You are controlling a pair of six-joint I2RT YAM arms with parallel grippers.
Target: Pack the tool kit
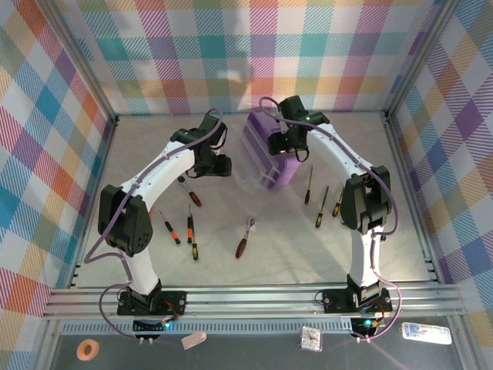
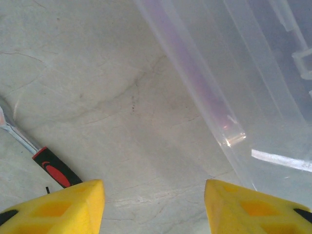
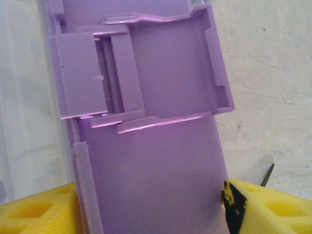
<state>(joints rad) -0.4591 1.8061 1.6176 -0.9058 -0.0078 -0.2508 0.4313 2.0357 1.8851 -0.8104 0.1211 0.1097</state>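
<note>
You see a purple case [image 3: 161, 170] with a clear lid [image 2: 253, 73]. The walls [image 1: 231, 46] at the frame's top show pastel plaid.

Pale table [image 1: 308, 254], screwdrivers [image 1: 192, 235] scattered either side; ratchet [image 1: 245, 236] between

You can read nothing on the tool kit [image 3: 156, 146]. The white packet [image 1: 426, 333], well apart from the tool kit toward the arms' bases, is too small for you to read.

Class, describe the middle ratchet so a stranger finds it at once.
Find the purple case at the table's back. Toward the near edge, alone mid-table, lies the ratchet. Unlike the slim screwdrivers flanking it, it has a chrome head and red grip.
</note>
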